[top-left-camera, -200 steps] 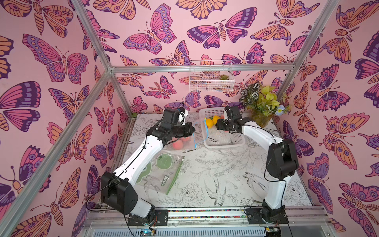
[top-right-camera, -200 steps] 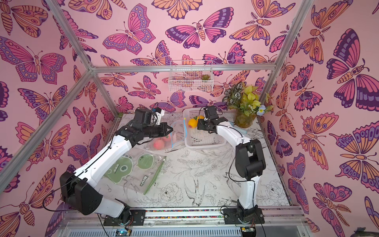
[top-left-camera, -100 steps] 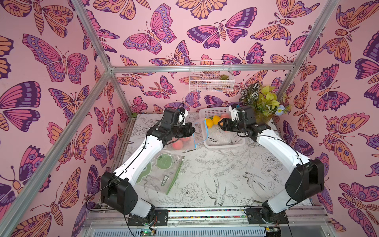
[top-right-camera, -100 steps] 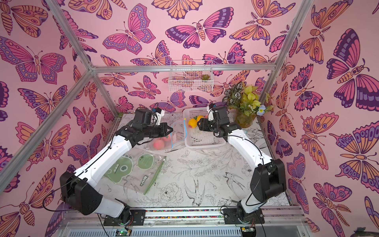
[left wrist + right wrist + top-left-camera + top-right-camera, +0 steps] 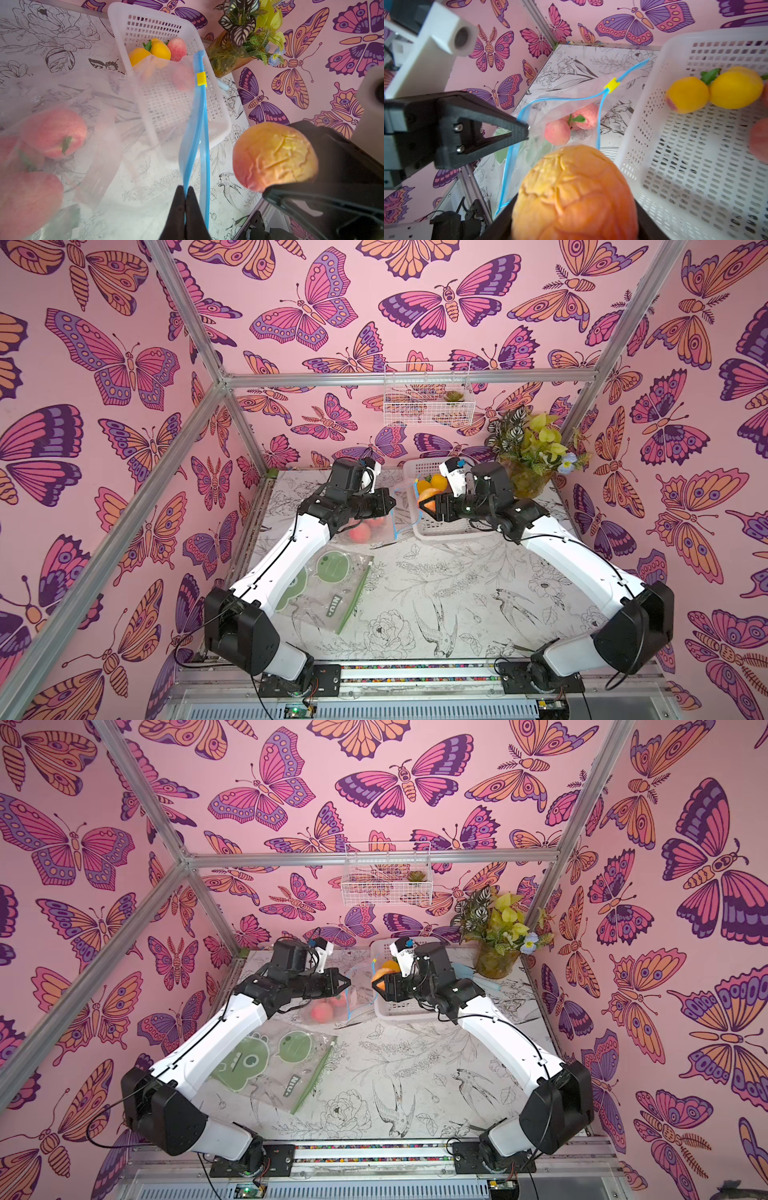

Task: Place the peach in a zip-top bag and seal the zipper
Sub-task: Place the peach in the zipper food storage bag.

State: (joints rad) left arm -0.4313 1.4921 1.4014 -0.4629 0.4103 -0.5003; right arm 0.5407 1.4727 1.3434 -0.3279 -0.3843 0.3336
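A wrinkled orange-yellow peach point(image 5: 575, 193) sits between the jaws of my right gripper point(image 5: 424, 508), which is shut on it; it also shows in the left wrist view as the peach point(image 5: 274, 158). It hangs just beside the open mouth of a clear zip-top bag point(image 5: 560, 104) with a blue zipper point(image 5: 197, 116) and a yellow slider point(image 5: 612, 84). My left gripper point(image 5: 185, 190) is shut on one side of the zipper rim, holding the mouth up. Pink peaches point(image 5: 358, 533) lie inside the bag.
A white plastic basket point(image 5: 440, 531) right of the bag holds yellow fruits point(image 5: 735, 89) and a pink peach. A vase of plants point(image 5: 528, 483) stands at the back right. A second bag with green print point(image 5: 332, 593) lies flat near the left arm. A wire basket point(image 5: 428, 398) hangs on the back wall.
My right gripper has carried the peach out of the basket, towards the bag's mouth, and its elbow has swung out to the right. The left arm has stayed still.
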